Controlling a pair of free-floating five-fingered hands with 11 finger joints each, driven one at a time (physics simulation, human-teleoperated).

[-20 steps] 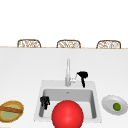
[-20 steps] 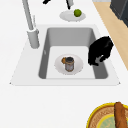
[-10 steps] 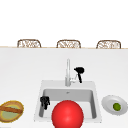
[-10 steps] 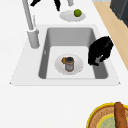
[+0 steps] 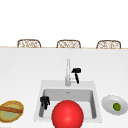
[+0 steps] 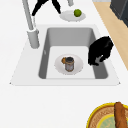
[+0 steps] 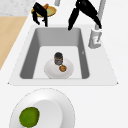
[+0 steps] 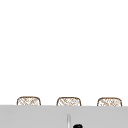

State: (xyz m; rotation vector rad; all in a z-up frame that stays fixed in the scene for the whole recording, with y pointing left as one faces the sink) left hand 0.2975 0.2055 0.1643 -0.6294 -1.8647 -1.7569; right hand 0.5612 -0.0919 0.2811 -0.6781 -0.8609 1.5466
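Hovering beside the tall grey metal faucet (image 5: 67, 72) at the back rim of the sink, the black right hand (image 5: 76, 74) hangs with fingers pointing down and spread apart, clamped on nothing, just right of the spout column and near its base; seen from the right side, the same hand (image 7: 83, 12) sits just beside the faucet (image 7: 98, 23), though contact cannot be judged; black left hand (image 5: 45, 101) idle at the sink's left wall, fingers curled downward and holding nothing, seen also in the left side view (image 6: 99, 51) over the basin's right edge; rectangular grey sink basin (image 5: 82, 96) set into the white desk (image 5: 22, 75); small white round plate (image 6: 76, 65) on the basin floor, carrying a dark cylindrical can (image 6: 69, 63) standing upright and a small brown round item (image 6: 64, 60) touching the can's side; large red ball (image 5: 67, 115) in the front view at the basin's front edge; white shallow bowl (image 5: 110, 102) on the desk right of the sink, holding a green round lime (image 5: 116, 106); yellow-rimmed patterned plate (image 5: 7, 116) on the desk left of the sink, with a brown stick-shaped loaf (image 5: 11, 109) lying across it; three wicker chair backs (image 5: 68, 44) along the desk's far edge.
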